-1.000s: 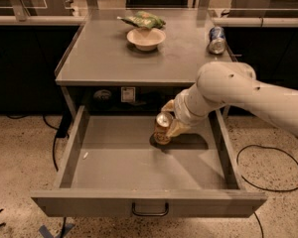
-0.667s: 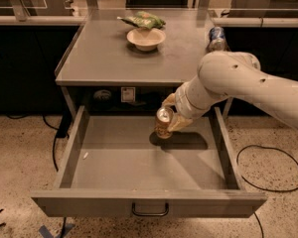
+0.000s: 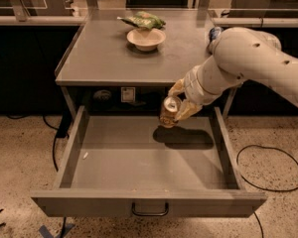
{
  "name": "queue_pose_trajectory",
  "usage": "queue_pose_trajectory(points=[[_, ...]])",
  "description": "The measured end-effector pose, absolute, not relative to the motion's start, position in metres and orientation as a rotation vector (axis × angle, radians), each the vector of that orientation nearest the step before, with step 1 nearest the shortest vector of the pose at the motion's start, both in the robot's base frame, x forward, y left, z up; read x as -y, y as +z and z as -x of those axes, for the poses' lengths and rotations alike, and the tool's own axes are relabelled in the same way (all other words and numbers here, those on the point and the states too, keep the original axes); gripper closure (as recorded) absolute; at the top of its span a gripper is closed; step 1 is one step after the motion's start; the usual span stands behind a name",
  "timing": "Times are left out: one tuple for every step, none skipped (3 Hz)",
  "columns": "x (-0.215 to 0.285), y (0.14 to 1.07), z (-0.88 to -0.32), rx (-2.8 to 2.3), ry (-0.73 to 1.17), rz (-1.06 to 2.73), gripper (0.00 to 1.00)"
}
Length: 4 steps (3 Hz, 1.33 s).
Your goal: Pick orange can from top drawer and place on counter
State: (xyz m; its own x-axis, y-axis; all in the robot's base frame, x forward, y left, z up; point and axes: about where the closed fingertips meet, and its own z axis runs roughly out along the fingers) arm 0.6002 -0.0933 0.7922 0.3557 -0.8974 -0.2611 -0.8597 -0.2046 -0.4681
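Observation:
The orange can point(image 3: 169, 111) is tilted, silver top toward the camera, held in the air above the open top drawer point(image 3: 114, 157). My gripper point(image 3: 180, 100) is shut on the can, one pale finger point(image 3: 177, 88) above it and one point(image 3: 188, 109) below. The can casts a shadow on the drawer floor at the back right. The counter point(image 3: 104, 58) is just above and behind the can, its front edge level with my gripper.
A white bowl point(image 3: 146, 38) stands at the back middle of the counter with a green bag point(image 3: 143, 20) behind it. A blue-and-silver can point(image 3: 214, 32) shows at the counter's right rim behind my arm. Cables point(image 3: 268, 167) lie on the floor.
My gripper has lifted the orange can off the drawer floor and raised it toward the counter's front edge. The arm has risen with it.

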Motion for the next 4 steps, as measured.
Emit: queue_pose_trajectory(points=[[0.103,0.820,-0.603,-1.513,-0.107,2.073,1.00],[0.108,0.838,-0.607,-1.505,-0.120,2.071,1.00],[0.106,0.865,-0.612,-1.473,-0.169,2.085,1.00],[0.101,0.893,-0.616,-1.437,-0.207,2.104,1.00]])
